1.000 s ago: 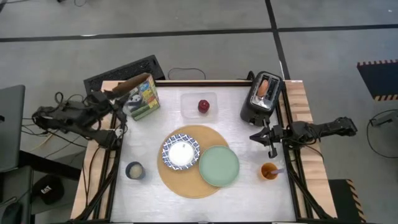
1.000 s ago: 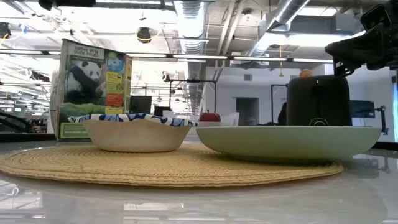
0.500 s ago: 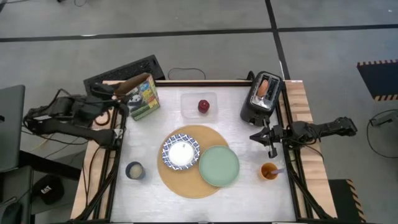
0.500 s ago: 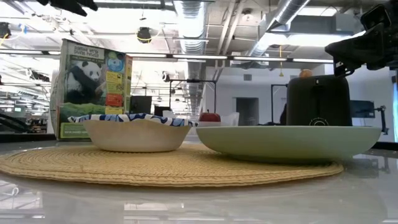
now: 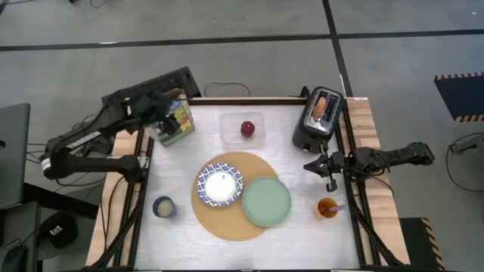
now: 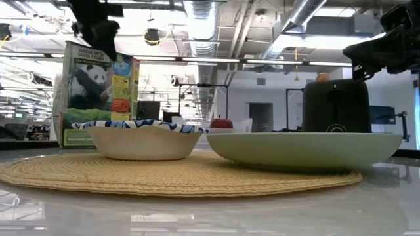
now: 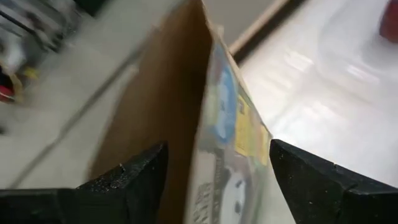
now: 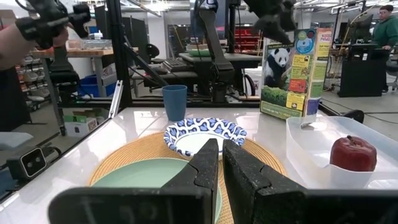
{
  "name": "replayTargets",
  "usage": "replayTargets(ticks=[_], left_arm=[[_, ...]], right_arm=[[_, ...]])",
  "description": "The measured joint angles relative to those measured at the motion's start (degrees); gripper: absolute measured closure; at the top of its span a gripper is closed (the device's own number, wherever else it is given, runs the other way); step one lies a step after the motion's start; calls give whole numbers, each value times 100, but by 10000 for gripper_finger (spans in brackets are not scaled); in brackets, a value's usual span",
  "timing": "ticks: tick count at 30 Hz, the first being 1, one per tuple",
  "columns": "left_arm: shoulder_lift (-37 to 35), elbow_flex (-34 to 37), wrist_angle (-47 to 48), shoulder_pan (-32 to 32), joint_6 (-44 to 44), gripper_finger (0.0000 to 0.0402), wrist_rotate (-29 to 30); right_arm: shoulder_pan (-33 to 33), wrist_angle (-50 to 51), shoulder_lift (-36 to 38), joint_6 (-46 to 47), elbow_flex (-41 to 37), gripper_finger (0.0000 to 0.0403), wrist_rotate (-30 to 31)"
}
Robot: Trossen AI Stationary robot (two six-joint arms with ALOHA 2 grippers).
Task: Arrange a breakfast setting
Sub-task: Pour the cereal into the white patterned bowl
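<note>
Above the cereal box point(image 5: 175, 116) at the table's back-left corner, left gripper point(image 7: 214, 171) hangs with fingers spread wide astride the top edge; judge: descend squarely, clamp broad faces; right gripper point(image 5: 321, 168) nearly closed, empty, beside toaster point(image 5: 318, 119).

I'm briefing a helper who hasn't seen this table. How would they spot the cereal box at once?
Start at the round tan mat in the middle of the table, then look to the far left corner, opposite the black toaster. The cereal box stands upright there, with the left gripper open over its top. It is the only tall printed carton, with a panda on its front.
</note>
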State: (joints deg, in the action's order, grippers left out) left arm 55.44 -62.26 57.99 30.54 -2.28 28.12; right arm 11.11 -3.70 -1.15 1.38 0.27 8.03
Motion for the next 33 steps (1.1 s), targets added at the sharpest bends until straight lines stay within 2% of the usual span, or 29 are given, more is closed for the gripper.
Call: replayTargets(ticks=[4, 12, 28, 33], left_arm=[[274, 0, 16, 329, 31, 142, -363], [565, 0, 188, 367, 194, 170, -677], [655, 0, 300, 363, 679, 302, -680], [655, 0, 306, 363, 1153, 350, -1031]], right_arm=[[0, 2, -2, 18, 2, 353, 0], [1, 1, 0, 23, 0, 353, -4], [-1, -18, -2, 160, 0, 353, -12], [0, -18, -1, 160, 1, 353, -11]])
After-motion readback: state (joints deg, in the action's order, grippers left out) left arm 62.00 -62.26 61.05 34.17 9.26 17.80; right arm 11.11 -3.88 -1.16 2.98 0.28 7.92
